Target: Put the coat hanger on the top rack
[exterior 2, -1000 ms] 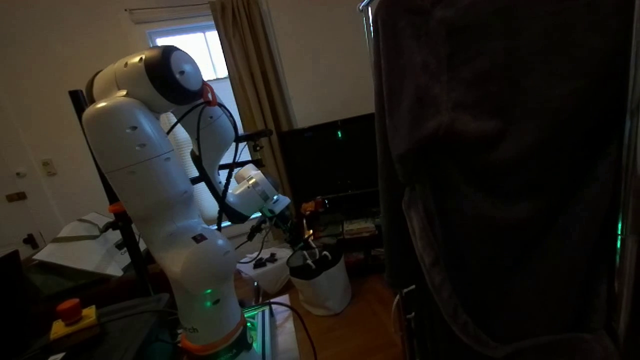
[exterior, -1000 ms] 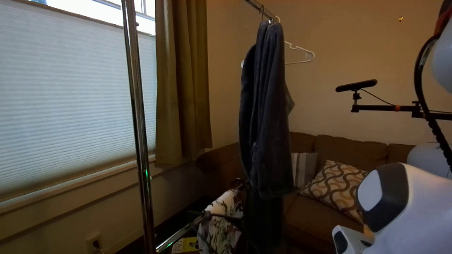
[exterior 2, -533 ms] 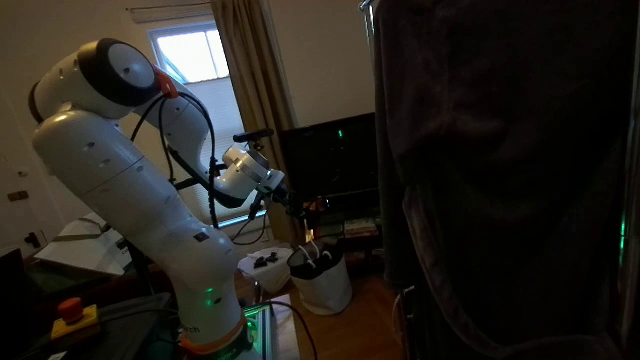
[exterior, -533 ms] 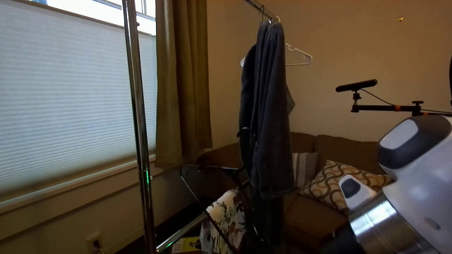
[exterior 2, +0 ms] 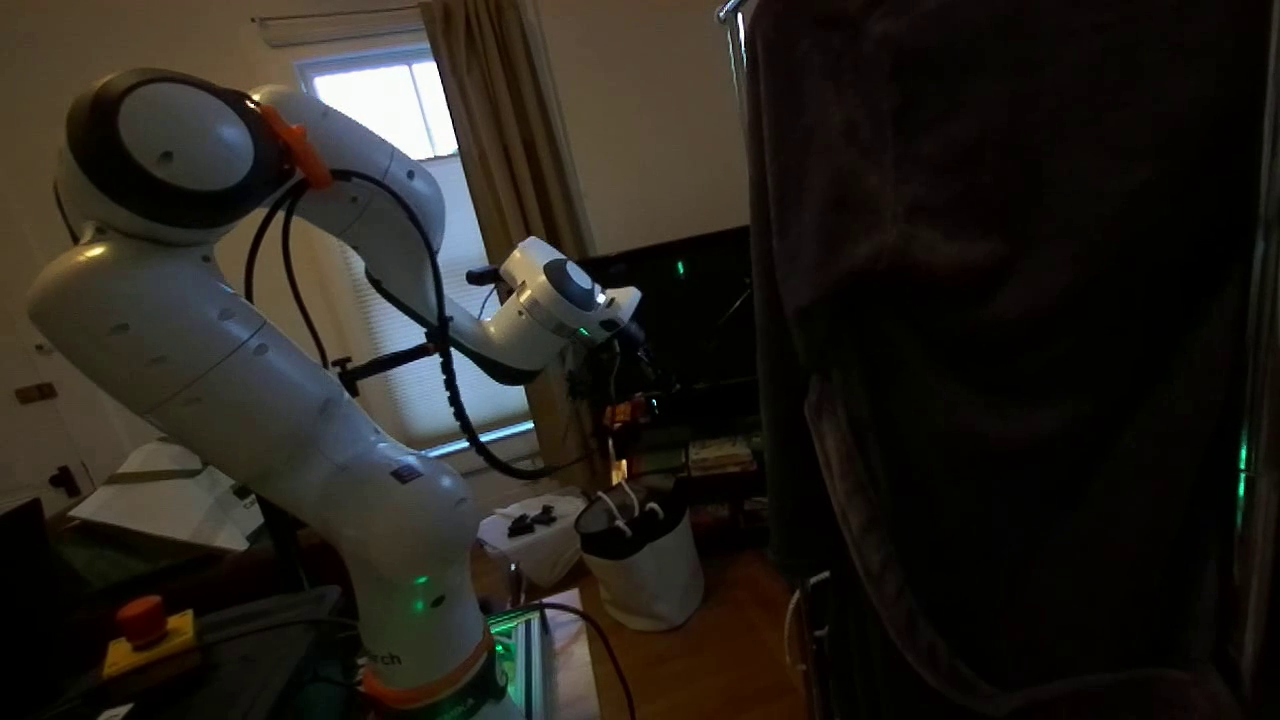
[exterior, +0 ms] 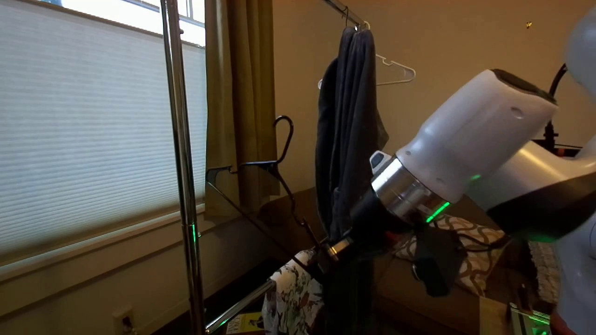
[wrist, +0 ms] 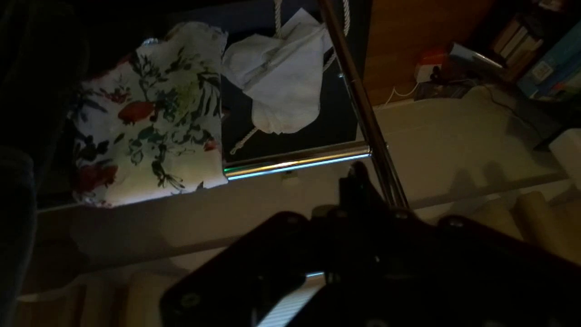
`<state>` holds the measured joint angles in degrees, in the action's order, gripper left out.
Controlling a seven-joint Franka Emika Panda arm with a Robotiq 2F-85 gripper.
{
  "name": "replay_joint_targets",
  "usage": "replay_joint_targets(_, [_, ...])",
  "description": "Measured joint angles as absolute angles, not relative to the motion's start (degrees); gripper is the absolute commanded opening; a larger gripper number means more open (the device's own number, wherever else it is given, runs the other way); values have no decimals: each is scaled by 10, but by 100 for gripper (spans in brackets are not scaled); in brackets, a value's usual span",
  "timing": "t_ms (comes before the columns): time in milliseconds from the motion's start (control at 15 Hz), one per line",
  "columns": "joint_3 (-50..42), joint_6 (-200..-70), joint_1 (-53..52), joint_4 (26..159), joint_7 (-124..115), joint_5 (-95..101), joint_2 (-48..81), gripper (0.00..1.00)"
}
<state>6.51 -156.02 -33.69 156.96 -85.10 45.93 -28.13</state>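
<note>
Coat hanger (exterior: 267, 164), in an exterior view: black, slim, a notched shoulder jutting left. Tilted, hook uppermost; lower end lost in shadow. Top rack (exterior: 337, 6): silver-grey metal rail, slanting, only partly showing; hanger apart from it, lower in view.

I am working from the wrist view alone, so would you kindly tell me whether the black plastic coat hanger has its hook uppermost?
Observer: Yes, in an exterior view the hook is the highest part of the black plastic coat hanger.
Operator: Thank you; does it touch the thin silver-grey metal rail?
Observer: No, the hook is apart from the rail and lower in that picture.
Operator: And what hangs on the rail?
Observer: A long dark-grey cloth robe does.
</note>
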Motion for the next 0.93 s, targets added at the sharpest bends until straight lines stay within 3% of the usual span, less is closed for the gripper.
replay_joint_targets(267, [26,-1572,-334,1568,-786,468,-295,2])
replay_joint_targets(533, [96,-1636,-269,1557,-703,411,-297,2])
replay_joint_targets(933, [85,-1636,-241,1461,-483,407,-311,2])
